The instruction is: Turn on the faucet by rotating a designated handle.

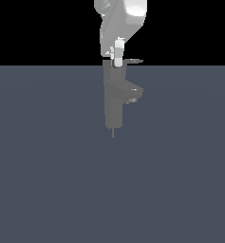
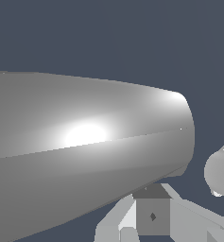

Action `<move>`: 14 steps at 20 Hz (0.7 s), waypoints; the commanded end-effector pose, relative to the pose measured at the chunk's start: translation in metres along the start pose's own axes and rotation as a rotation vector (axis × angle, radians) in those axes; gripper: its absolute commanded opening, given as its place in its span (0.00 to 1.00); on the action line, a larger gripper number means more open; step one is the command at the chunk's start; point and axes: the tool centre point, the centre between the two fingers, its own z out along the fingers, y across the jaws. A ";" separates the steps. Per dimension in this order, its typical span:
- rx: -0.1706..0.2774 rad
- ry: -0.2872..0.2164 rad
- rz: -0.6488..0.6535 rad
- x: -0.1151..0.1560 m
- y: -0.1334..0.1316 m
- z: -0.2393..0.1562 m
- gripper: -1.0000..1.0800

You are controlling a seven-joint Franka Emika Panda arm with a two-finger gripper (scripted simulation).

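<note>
Plainly the faucet [image 1: 115,99], upright at the upper middle of the exterior view, is rigid and fixed, so its thin stiff handle [image 1: 134,61] should be pushed near its free tip; whether the gripper [image 1: 117,53] above it is spread or closed I cannot tell.

Big glossy grey rounded body [image 2: 85,142] is filling most of the frame; blocky grey gripper [image 2: 153,215] is showing beneath it, dark blue-grey floor [image 2: 132,38] behind.
</note>
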 end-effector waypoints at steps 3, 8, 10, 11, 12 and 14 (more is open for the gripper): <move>0.016 0.001 0.038 0.049 0.004 -0.003 0.00; 0.007 -0.001 0.005 0.044 -0.001 0.000 0.00; 0.008 -0.001 0.008 0.051 -0.005 -0.001 0.00; 0.008 -0.001 0.009 0.054 -0.007 -0.001 0.00; 0.008 -0.001 0.010 0.057 -0.009 -0.001 0.00; 0.009 -0.001 0.012 0.064 -0.013 -0.001 0.00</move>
